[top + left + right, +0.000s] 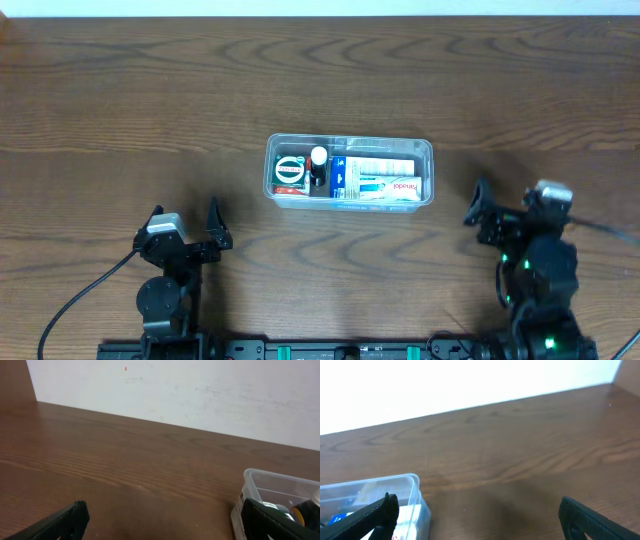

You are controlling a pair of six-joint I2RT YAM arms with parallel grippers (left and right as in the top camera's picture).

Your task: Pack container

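Note:
The clear plastic container (pixel 424 150) stands in the middle of the table. Inside it are a green box with a round white label (pixel 291 170), a small dark bottle with a white cap (pixel 318 166) and white and blue boxes (pixel 385 180). My left gripper (pixel 186 228) is open and empty, near the front left of the container. My right gripper (pixel 497 215) is open and empty, to the front right of the container. The container's corner shows at the right of the left wrist view (pixel 270 480) and at the left of the right wrist view (pixel 395 482).
The wooden table (pixel 120 100) lies all around the container. A white wall (pixel 200 390) stands behind the far edge. A black cable (pixel 80 300) runs from the left arm towards the front left.

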